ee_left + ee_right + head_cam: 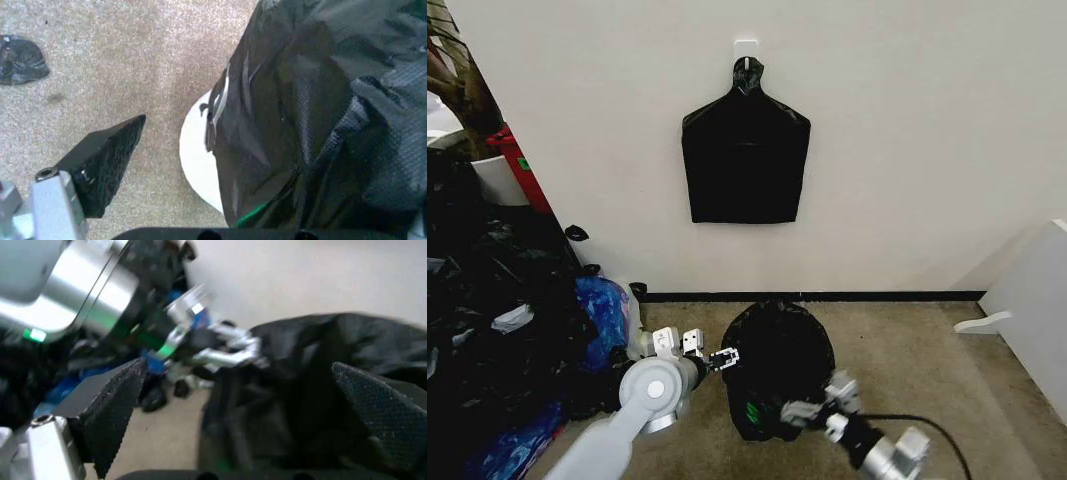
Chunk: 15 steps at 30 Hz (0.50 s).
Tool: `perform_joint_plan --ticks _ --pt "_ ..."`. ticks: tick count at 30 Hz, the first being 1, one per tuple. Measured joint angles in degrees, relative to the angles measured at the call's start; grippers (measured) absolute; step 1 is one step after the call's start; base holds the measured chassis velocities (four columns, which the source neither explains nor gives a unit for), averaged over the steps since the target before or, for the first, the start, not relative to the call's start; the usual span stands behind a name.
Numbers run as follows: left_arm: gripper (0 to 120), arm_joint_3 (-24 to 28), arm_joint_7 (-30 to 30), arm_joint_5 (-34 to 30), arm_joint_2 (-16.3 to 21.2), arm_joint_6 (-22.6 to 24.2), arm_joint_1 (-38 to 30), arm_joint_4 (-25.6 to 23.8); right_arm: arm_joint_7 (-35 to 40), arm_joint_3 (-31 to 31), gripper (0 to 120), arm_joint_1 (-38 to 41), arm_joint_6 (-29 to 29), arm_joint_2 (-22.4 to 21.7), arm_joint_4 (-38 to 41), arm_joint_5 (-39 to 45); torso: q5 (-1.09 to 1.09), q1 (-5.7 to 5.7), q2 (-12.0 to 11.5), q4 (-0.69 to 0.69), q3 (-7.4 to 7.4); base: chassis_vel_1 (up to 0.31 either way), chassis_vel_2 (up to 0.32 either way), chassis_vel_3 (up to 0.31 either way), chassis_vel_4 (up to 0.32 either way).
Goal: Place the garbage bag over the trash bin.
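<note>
Wall (907, 150): we record it plain and pale, with a dark baseboard (827, 296) along its foot.
Hook (746, 48): white, fixed high on the wall.
Bag pack (745, 160): flat, black, shield-shaped; we see it hanging from the hook by its gathered neck.
Bag heap (497, 340): black and blue bags, which we note piled on the left.
Furniture (1035, 300): white, boxy, on the right.
Carpet (907, 350): beige.
Scrap (21, 59): small black crumple lying on the carpet.

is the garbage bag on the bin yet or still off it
On. The garbage bag drapes over the trash bin; a strip of white side shows low down. The left gripper and right gripper flank it.
</note>
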Motion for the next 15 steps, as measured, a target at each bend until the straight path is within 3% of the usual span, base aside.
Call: perform_joint_plan --ticks 7,15 --pt "100 0.28 -0.21 -0.50 -0.08 -0.05 -0.56 -0.10 3.90 -7.60 100 5.54 -4.38 -0.56 -2.14 -3.05 -0.01 0.00 0.00 0.00 0.01 0.000 0.000 0.000 0.000" --pt "100 0.49 -0.31 -0.57 -0.37 -0.11 -0.48 -0.27 11.48 -11.09 100 9.92 -8.36 0.79 -5.29 -4.67 0.00 0.00 0.00 0.00 0.01 0.000 0.000 0.000 0.000"
